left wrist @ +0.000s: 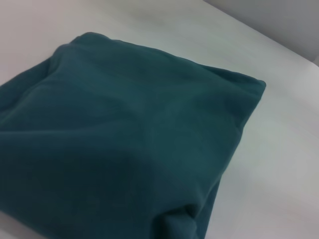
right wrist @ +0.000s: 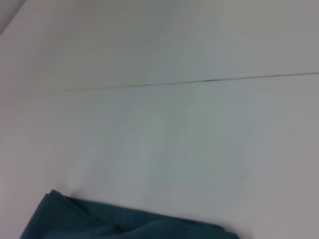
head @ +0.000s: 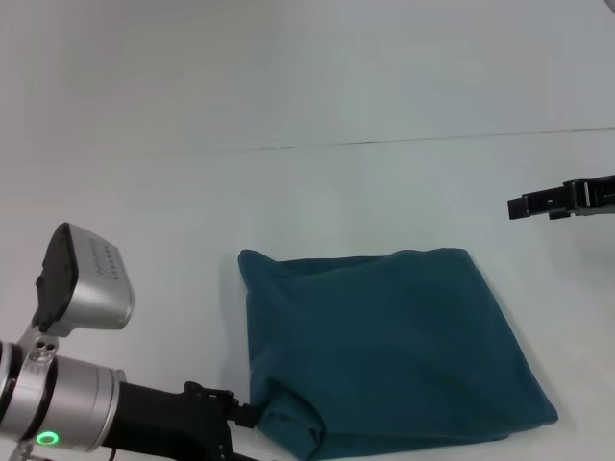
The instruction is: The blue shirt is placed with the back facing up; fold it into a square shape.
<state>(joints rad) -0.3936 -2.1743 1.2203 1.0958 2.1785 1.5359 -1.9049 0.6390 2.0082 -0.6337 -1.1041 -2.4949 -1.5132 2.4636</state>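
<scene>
Head view, shirt: the blue shirt (head: 384,346) lies on the white table (head: 288,192) as a compact, roughly square bundle, plain side up, so the folding looks close to done. Its corner nearest the left gripper is bunched and lumpy.
Head view, left arm: the left gripper (head: 240,415) reaches in low, tip touching or just beside that bunched corner, probably to grasp it. Its fingers are apart.
Head view, right arm: the right gripper (head: 524,205) hangs well clear of the shirt, beyond its far right corner, arm level and pointing inward, idle by the look of it. Its fingers are apart.
Left wrist view: cloth (left wrist: 124,139) fills just over half the picture, directly ahead and close, with a rumpled fold nearest.
Right wrist view: mostly bare table and its seam line (right wrist: 199,81); only the shirt's far edge (right wrist: 99,224) shows.
</scene>
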